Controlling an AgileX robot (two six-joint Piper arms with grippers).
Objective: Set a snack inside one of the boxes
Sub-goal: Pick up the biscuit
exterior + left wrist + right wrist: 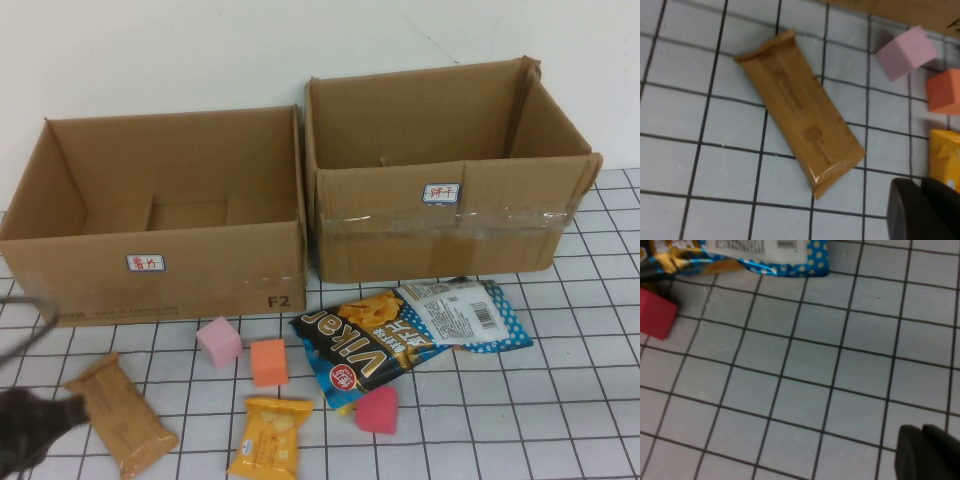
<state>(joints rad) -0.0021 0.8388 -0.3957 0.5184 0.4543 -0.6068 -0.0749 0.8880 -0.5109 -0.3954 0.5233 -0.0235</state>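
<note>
A brown snack bar lies flat at the front left of the table. My left gripper hovers just beside it, shut and holding nothing. To the bar's right lies a yellow snack packet. A black-and-orange chips bag and a blue-and-white packet lie in front of the right box. The left box stands open beside it. My right gripper is shut over bare table and is out of the high view.
Three foam cubes sit among the snacks: pink, orange and red. Both boxes stand against the back wall, touching side by side. The table has a black grid pattern.
</note>
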